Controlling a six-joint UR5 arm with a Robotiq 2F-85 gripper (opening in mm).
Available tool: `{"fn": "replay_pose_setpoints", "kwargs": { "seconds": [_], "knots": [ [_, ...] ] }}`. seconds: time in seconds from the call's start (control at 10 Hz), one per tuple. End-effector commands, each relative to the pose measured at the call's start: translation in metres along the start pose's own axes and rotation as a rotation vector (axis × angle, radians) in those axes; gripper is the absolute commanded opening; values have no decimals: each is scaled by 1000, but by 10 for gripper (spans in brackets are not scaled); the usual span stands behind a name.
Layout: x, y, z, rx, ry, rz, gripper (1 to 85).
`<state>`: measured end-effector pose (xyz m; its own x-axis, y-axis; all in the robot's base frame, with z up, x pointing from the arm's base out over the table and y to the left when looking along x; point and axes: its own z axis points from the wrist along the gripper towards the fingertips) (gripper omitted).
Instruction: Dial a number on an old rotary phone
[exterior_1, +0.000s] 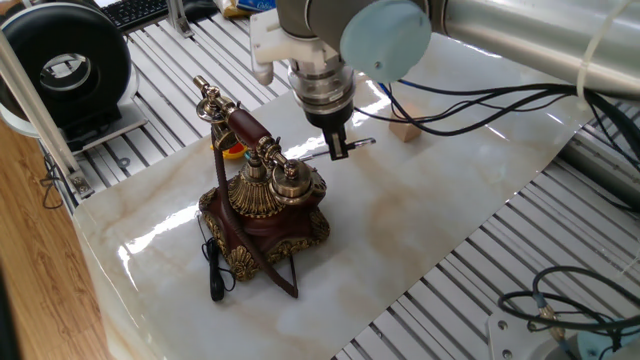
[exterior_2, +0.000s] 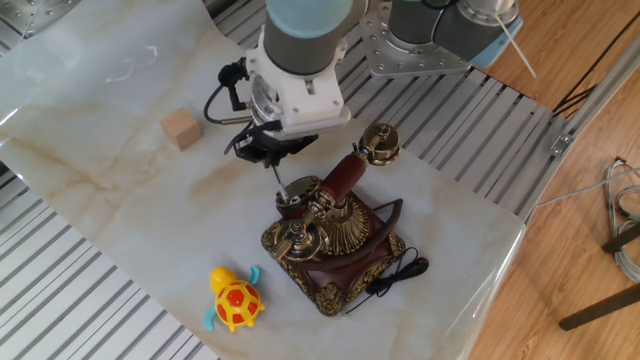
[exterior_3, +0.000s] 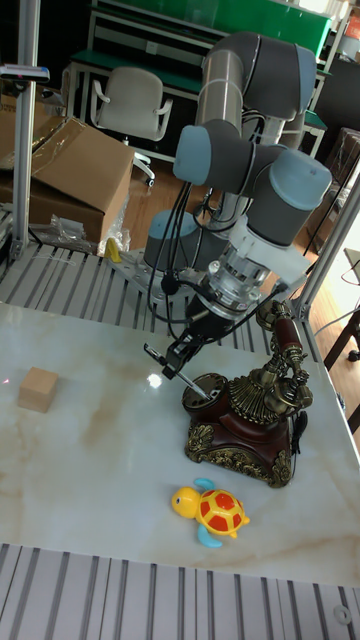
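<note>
We judged the dialling step to be under way: the gripper (exterior_3: 176, 367) appeared closed on a thin metal stylus (exterior_2: 282, 176) whose tip rested at or just above the dial (exterior_3: 207, 390) of the old rotary phone (exterior_2: 332, 240). How firmly the pincer held the stylus we could not tell.

The phone sat near the middle of the marble-look tabletop (exterior_1: 420, 230), with the dial at the base's ten o'clock side in the tall fixed view. Next, we judged, the tip needed seating in a finger hole, then sweeping in a smooth arc.

The phone was glossy reddish-brown wood with ridged brass filigree, a square footed base and a cradled handset (exterior_1: 240, 125).
</note>
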<state>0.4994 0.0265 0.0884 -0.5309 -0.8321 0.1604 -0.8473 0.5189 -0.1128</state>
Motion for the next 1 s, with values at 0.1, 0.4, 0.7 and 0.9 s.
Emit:
{"fn": "replay_pose_setpoints", "kwargs": {
  "seconds": [0.1,0.4,0.7,0.9],
  "knots": [
    [5,4,4,-37,-2,-11,13],
    [10,2,1,-37,6,-25,13],
    [9,2,-15,-41,32,-16,13],
    [12,8,-29,-53,48,28,13]
  ]
}}
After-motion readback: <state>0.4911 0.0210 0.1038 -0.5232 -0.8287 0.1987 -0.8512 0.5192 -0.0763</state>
